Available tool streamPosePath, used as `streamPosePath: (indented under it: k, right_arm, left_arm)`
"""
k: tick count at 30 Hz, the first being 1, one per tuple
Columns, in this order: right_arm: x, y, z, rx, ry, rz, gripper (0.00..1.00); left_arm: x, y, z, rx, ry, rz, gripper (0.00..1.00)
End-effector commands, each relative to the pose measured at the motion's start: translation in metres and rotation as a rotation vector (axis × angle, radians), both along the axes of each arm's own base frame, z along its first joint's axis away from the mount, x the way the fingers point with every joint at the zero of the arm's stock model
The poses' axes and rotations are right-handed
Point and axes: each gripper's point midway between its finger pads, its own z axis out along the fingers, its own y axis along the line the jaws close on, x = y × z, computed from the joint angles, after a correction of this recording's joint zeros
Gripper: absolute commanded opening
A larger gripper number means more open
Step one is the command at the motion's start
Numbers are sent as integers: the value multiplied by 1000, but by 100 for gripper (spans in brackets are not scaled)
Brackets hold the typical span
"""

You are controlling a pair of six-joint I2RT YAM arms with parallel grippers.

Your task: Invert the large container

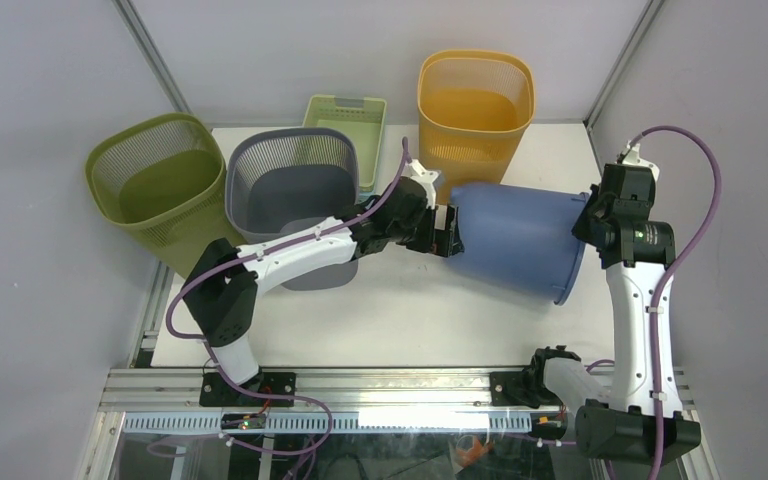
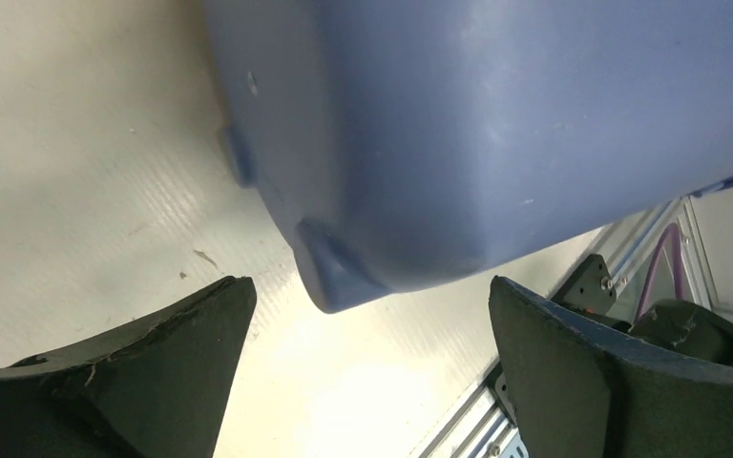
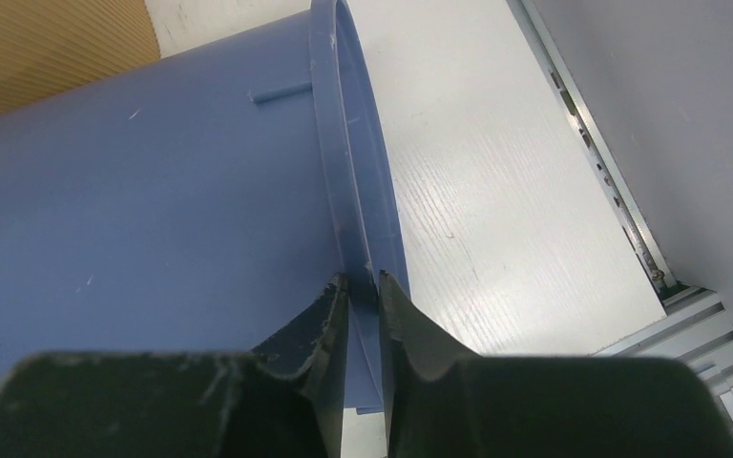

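On the tabletop (image 1: 380, 320): blue container (image 1: 515, 240) lies on its side, just before the orange mesh basket (image 1: 475, 105).
Right fingers (image 3: 324, 324): pinching the container's rim.
Left fingers (image 2: 153, 363): wide apart at its bottom end.

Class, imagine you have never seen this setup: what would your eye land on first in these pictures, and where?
The large blue plastic bucket stands out first, tipped on its side mid-table between the arms. The right pincer pinches its rim, and the left pincer gapes open at its base. Towards the back sit an orange mesh basket, a grey mesh basket and, far left, an olive-green mesh basket.
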Motion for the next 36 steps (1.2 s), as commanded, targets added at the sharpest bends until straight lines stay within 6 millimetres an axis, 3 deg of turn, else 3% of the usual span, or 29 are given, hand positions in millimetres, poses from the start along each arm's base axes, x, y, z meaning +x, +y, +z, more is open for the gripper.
streamPosePath:
  k: [1,10,18,24,36]
  right_arm:
    - [0,0,3,-1,-24,-8,17]
    - [-1,0,6,4,-29,-9,16]
    - [-1,2,3,22,-34,-12,13]
    - [0,3,-7,60,-28,-37,11]
    - [4,4,-35,238,-68,-80,7]
  left_arm:
    - [-18,-16,27,-109,-25,-116,99]
    - [-46,-45,63,-290,15,-261,99]
    - [-62,-59,117,-409,-6,-332,99]
    - [-79,-70,160,-496,-28,-395,99]
    - [-104,-77,219,-611,-57,-494,99]
